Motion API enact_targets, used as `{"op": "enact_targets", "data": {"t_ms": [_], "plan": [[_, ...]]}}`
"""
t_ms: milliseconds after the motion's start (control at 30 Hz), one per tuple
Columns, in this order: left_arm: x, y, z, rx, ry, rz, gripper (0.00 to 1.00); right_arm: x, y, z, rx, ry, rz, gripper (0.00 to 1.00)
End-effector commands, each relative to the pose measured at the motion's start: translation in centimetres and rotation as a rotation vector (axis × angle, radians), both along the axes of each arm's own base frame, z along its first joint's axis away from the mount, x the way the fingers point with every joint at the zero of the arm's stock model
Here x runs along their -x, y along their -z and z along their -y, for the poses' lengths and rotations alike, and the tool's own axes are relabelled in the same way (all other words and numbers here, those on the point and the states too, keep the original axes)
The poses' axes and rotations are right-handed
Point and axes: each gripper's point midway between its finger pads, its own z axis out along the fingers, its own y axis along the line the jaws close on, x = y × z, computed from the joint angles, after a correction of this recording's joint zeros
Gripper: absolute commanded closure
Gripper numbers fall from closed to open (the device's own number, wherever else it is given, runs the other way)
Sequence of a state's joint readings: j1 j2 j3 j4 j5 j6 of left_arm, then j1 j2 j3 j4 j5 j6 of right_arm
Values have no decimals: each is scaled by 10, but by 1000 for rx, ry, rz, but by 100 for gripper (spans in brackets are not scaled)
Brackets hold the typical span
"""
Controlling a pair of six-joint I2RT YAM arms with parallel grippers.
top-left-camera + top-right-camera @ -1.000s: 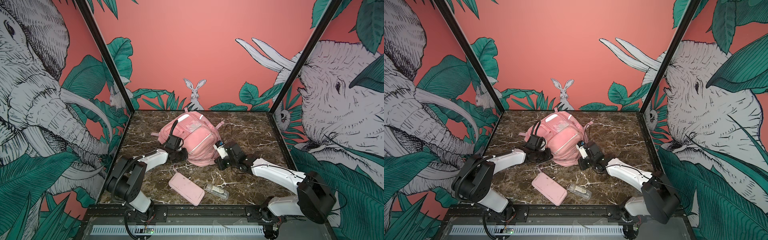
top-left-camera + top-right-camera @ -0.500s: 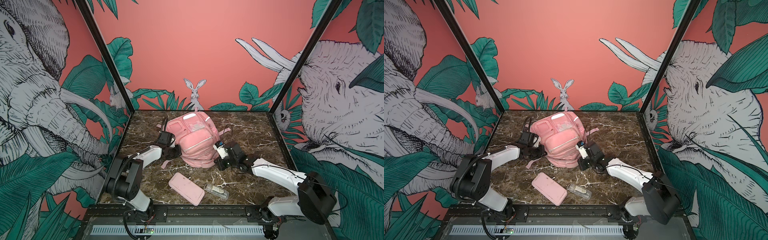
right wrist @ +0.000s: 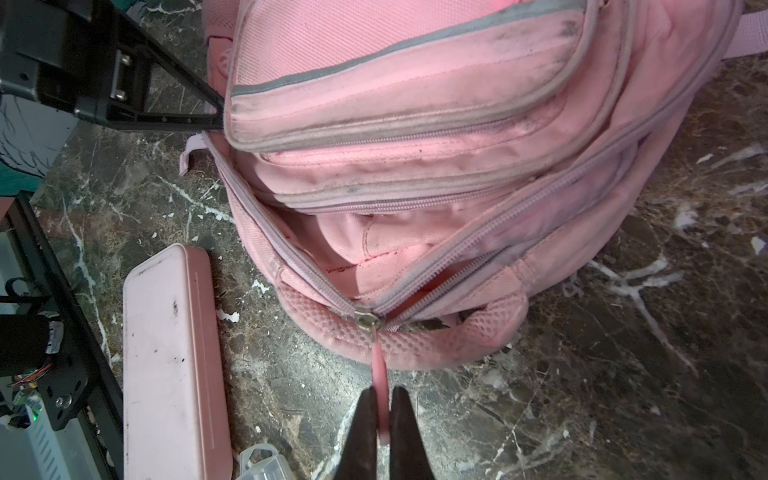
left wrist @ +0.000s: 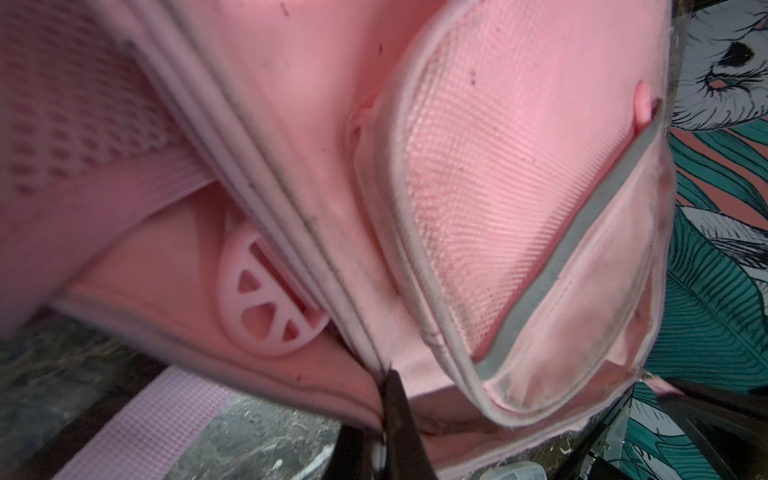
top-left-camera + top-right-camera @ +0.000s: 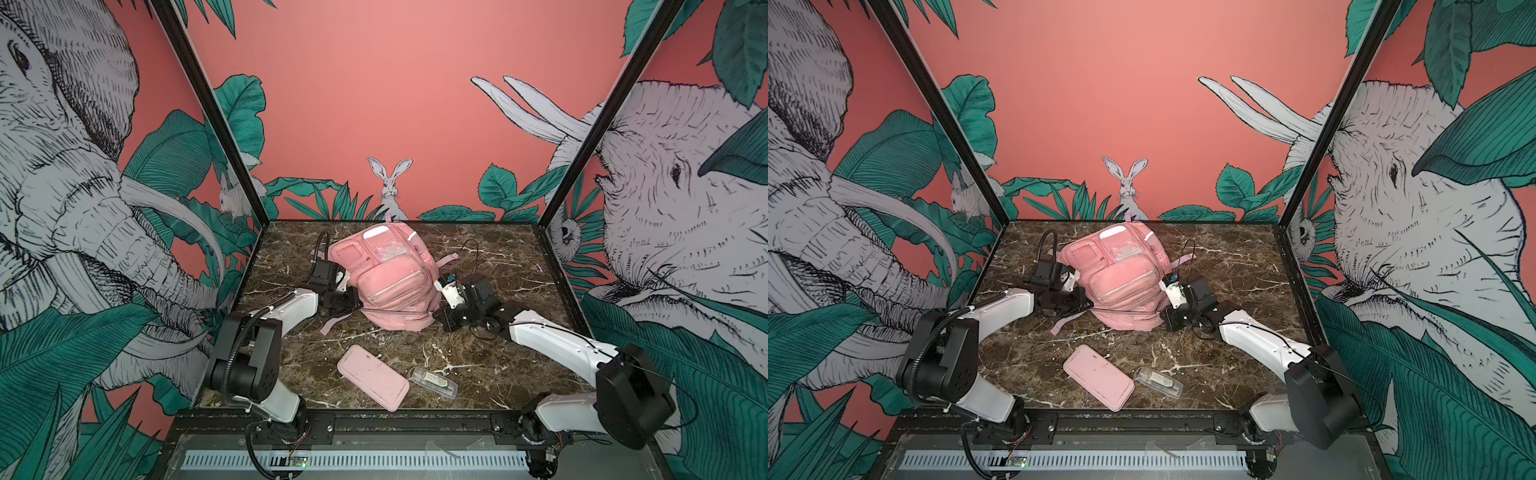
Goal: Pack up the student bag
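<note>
Against a second earlier, the left arm's wrist has slid off the front of the student bag to its left flank, so the bag's front pockets now show whole in both top views. A loose pink strap end now lies in plain sight on the marble tabletop, just in front of that flank. The right arm, the pink pencil pouch and the clear plastic case lie as they did, both things in front of the bag and apart from it, the case just beside the pouch

The bag lies front-up on the tabletop between the two grippers. The left gripper is pinched closed on the bag's fabric at a seam by the large front pocket. The right wrist view shows its fingertips meeting at that corner. The right gripper is clamped narrow on the pink zipper pull, which runs taut to the slider at the bag's handle end. The main zip gapes there

In the top views both grippers' tips are lost against the bag's sides. The right gripper's fingers are cut off by the frame edge in its wrist view. Inside the opening only pink lining can be made out, and what the clear case holds is too small to tell. The left wrist view is blurred along the bag's mesh side
</note>
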State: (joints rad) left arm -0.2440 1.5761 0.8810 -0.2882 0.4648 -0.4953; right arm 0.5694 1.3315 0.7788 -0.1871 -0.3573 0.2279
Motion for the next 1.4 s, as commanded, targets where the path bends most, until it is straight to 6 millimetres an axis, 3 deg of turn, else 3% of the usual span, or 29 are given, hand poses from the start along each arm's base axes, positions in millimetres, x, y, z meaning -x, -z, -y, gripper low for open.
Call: {"op": "enact_targets", "data": {"t_ms": [0, 100, 233, 467, 600, 733, 867, 933, 1000, 1167, 1367], "plan": [[-38, 1, -48, -158, -138, 80, 100, 6, -3, 12, 45, 47, 24, 100], [-47, 1, -45, -152, -132, 79, 100, 18, -13, -18, 25, -44, 58, 100], [-52, 5, -44, -156, -122, 74, 100, 24, -12, -52, 39, -119, 42, 100], [-73, -2, -45, -187, -122, 100, 100, 33, -12, -90, 40, -190, 21, 100], [-98, -7, -35, -141, -131, 114, 100, 36, -11, -110, 19, -217, -8, 100], [-121, -18, -22, -117, -114, 139, 100, 48, -13, -146, -37, -287, -47, 100], [-134, -24, -6, -105, -74, 143, 100, 51, -10, -173, -43, -320, -63, 100], [-137, -26, -1, -102, -63, 146, 100, 44, -6, -178, -29, -297, -65, 100], [-135, -27, -1, -103, -61, 146, 99, 38, -4, -177, -8, -276, -56, 100], [-111, -34, -9, -126, -57, 159, 76, 24, 7, -162, 17, -211, -57, 100], [-67, -37, -21, -140, -54, 147, 50, 22, 16, -161, 6, -213, -74, 100]]}}
